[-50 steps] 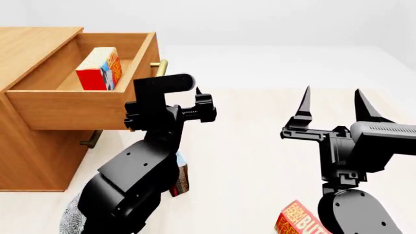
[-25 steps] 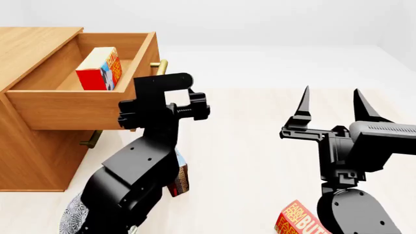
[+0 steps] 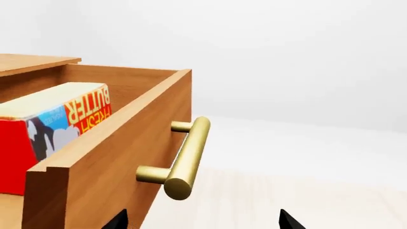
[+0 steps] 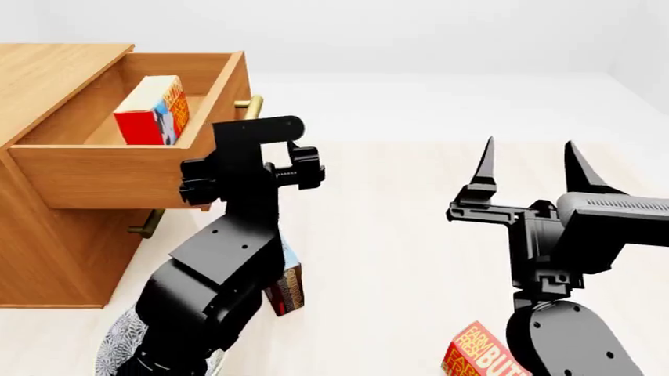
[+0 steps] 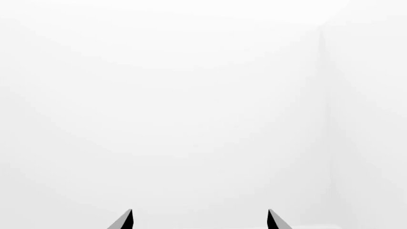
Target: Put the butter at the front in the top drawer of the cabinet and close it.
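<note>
Head view has the left gripper [image 4: 303, 168] spread open, holding nothing, just beside the top drawer [image 4: 125, 176] front of the cabinet [image 4: 47, 235]. Butter [image 4: 152, 110] sits inside the open drawer (upright). Right gripper [image 4: 528, 168] is wide open too, well apart.

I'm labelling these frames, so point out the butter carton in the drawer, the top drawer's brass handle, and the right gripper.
butter carton [image 4: 153, 110], head view, its front face.
brass handle [image 3: 186, 159], left wrist view, middle of the bar.
right gripper [image 4: 531, 168], head view, midway between the fingertips.
</note>
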Tool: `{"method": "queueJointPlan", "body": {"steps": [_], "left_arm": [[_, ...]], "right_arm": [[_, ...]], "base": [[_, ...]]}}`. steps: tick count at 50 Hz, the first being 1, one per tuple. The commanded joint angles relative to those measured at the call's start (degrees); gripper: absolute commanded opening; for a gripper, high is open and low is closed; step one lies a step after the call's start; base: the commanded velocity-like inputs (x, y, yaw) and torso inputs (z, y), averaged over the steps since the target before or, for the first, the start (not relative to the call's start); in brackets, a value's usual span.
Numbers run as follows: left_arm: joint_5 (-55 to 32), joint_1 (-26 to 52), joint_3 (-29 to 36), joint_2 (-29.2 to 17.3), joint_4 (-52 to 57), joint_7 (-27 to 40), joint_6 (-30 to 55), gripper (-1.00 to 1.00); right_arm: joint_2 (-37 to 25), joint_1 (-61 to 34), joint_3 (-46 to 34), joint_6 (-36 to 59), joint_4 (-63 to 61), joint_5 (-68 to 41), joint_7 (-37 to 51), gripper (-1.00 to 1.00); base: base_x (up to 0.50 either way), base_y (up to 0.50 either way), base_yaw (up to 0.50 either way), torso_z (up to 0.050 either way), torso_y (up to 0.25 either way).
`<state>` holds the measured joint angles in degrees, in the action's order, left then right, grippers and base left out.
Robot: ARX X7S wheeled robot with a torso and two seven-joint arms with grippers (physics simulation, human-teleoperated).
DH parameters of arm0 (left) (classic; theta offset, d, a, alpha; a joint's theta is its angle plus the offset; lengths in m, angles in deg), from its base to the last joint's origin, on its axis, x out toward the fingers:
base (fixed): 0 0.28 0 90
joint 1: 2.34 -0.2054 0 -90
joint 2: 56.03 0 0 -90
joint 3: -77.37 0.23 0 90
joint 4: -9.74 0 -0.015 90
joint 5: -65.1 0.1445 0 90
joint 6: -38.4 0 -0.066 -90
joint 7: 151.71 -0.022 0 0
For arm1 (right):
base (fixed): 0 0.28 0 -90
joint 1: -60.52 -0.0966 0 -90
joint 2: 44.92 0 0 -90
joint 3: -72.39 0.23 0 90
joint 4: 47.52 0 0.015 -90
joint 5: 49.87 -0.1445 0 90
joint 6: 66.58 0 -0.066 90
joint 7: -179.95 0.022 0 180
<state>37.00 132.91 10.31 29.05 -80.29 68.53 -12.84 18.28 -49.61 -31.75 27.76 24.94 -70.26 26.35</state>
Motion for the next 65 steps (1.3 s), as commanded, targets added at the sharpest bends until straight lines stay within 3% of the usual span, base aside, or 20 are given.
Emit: {"method": "queueJointPlan", "body": {"steps": [1,65], "left_arm": [[-1.52,1.27,0.22,-0.62,-2.76,0.82,-1.81,1.0],[1.91,5.45,-0.59,-3.59,-9.56,9.49,-3.24,1.0]], "right_arm": [[0.31,-0.56,-0.45,0.14,0.31,0.22,0.05,1.0],[-1.0,1.04,-0.08,-0.75,-0.51,-0.7,-0.04,1.0]], "base": [[0.0,0.0,0.0,0.0,0.0],[0.0,0.0,0.0,0.0,0.0]]}}
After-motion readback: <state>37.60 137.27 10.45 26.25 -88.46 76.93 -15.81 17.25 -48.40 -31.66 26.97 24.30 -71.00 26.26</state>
